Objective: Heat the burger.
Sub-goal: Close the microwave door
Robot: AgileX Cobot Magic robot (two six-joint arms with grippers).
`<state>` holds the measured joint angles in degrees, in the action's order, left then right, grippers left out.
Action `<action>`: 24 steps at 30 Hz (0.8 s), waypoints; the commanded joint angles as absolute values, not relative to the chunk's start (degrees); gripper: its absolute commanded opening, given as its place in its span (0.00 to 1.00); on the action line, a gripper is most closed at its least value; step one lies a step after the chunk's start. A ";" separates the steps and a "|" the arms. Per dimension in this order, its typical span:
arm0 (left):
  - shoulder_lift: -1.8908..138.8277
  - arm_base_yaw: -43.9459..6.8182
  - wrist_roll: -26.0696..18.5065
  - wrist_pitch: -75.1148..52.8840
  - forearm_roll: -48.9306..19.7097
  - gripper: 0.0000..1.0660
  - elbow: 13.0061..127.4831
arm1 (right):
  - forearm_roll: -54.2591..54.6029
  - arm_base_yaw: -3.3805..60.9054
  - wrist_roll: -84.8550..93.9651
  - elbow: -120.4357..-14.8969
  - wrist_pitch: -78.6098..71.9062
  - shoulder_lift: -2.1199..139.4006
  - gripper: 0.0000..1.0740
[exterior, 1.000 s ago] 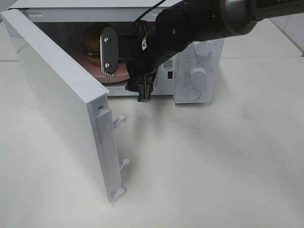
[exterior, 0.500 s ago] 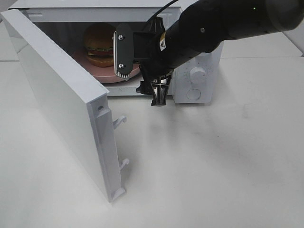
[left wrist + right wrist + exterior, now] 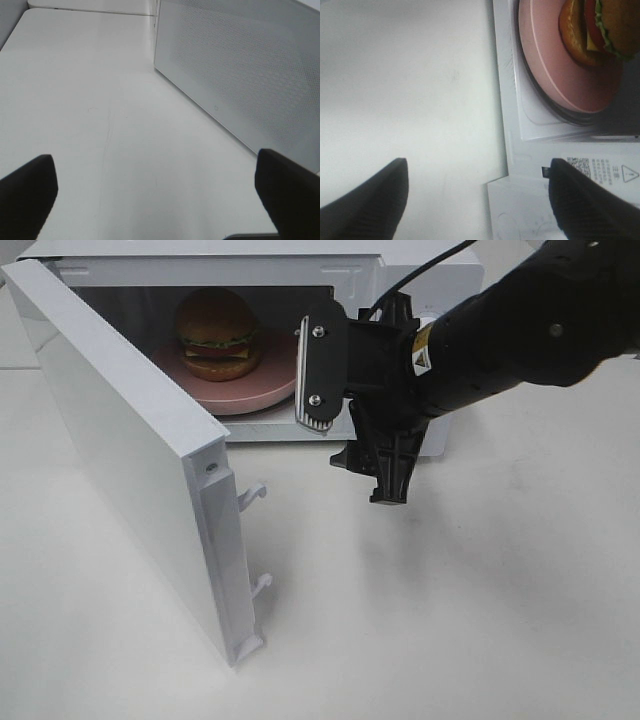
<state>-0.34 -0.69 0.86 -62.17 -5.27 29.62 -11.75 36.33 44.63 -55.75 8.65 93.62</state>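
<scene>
- While the microwave door (image 3: pixel 120 440) stands swung wide out to the left, its free edge is the nearest thing in the high view; two white latch hooks (image 3: pixel 253 495) stick out of that edge over the white table (image 3: pixel 450 620).
- Left gripper (image 3: pixel 160 195): not in the high view. Its wrist camera shows both dark fingertips (image 3: pixel 27 192) far apart, jaws wide, nothing between them, only table below. A door face with a fine dot mesh (image 3: pixel 240 75) stands off to one side, not touching.
- Right arm (image 3: pixel 540 330): dark, enters from the right of the high view and crosses in front of the microwave's right part, hiding most of what is there.
- Right gripper (image 3: pixel 350 425): hangs above the table just in front of the microwave (image 3: pixel 220 248), right of the cavity opening and outside it. It is rolled on its side: the ribbed silver pad (image 3: pixel 318 375) is the upper one, the black finger (image 3: pixel 388 468) points down. Jaws spread, empty, touching nothing.
- The right wrist view agrees: gripper (image 3: pixel 477 200) with both tips wide apart, bare table and the microwave's front sill (image 3: pixel 512 125) between them, a printed label (image 3: pixel 582 167) by one tip.
- Plate (image 3: pixel 250 390): flat, pink, round, lying inside the cavity near its front edge.
- Burger (image 3: pixel 215 335): sits upright on that plate, toward its rear-left, glossy bun on top, lettuce and red layers visible. It is well clear of both grippers.
</scene>
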 commanded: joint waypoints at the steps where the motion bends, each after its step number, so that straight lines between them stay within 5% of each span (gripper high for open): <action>1: -1.15 -0.80 0.74 -61.31 -5.16 0.94 29.51 | -11.63 36.33 40.57 -53.51 8.19 90.58 0.71; 24: -1.15 -0.80 0.74 -61.31 -5.16 0.94 29.51 | -10.20 36.38 0.00 -39.99 28.30 67.55 0.70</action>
